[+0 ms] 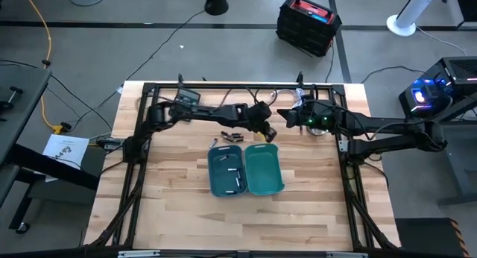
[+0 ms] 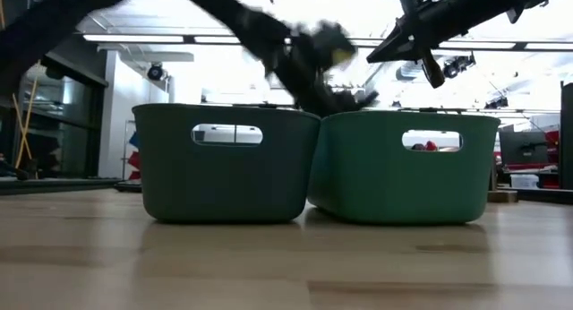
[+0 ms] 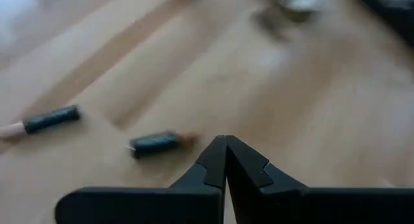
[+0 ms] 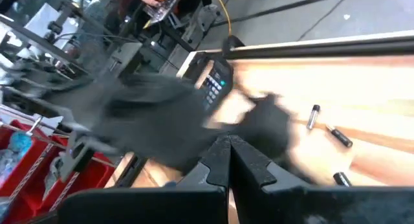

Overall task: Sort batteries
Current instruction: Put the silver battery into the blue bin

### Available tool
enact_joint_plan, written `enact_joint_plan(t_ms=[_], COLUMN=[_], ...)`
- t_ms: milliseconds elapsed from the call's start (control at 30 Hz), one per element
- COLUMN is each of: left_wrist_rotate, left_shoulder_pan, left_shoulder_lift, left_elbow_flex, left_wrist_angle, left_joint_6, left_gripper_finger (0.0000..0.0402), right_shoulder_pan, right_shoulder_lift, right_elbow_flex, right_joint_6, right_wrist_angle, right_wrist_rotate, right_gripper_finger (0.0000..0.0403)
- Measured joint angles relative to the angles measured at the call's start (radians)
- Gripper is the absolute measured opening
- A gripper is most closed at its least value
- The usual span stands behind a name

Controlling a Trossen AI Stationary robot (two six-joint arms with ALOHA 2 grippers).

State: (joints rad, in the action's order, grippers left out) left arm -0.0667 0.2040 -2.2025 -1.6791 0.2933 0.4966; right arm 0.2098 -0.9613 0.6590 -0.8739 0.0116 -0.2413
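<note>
Several small dark batteries (image 1: pixel 231 136) lie on the wood just beyond the far rims of two teal bins. In the left wrist view two of them, one battery (image 3: pixel 155 142) and another battery (image 3: pixel 52 118), lie flat on the table. More batteries (image 1: pixel 229 176) lie in the darker left bin (image 1: pixel 214 168). The lighter right bin (image 1: pixel 277 168) stands against it. My left gripper (image 1: pixel 267 133) (image 3: pixel 225 141) hovers shut over the far rim of the lighter bin, with nothing seen between its fingers. My right gripper (image 1: pixel 285 115) (image 4: pixel 228 141) waits shut beyond it, above the table.
A black calculator (image 1: pixel 186 98) (image 4: pixel 217 81) lies near the table's far-left corner. Cables run along the far edge (image 1: pixel 283 94). A black frame borders the table (image 1: pixel 147 179). Bare wood lies on the near side of the bins (image 1: pixel 238 221).
</note>
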Motion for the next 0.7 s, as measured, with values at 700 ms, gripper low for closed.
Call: enact_joint_plan(t_ms=[700], left_wrist_rotate=[0.006], left_shoulder_pan=[0.310], left_shoulder_lift=[0.866], left_elbow_flex=[0.577], left_wrist_angle=[-0.172], left_joint_6=[-0.093], left_gripper_finger=[0.0000], right_shoulder_pan=[0.266], right_shoulder_lift=[-0.587], right_elbow_flex=[0.125], right_joint_6=[-0.046], right_wrist_angle=[-0.120], right_wrist_rotate=[0.276], right_gripper_finger=[0.0000])
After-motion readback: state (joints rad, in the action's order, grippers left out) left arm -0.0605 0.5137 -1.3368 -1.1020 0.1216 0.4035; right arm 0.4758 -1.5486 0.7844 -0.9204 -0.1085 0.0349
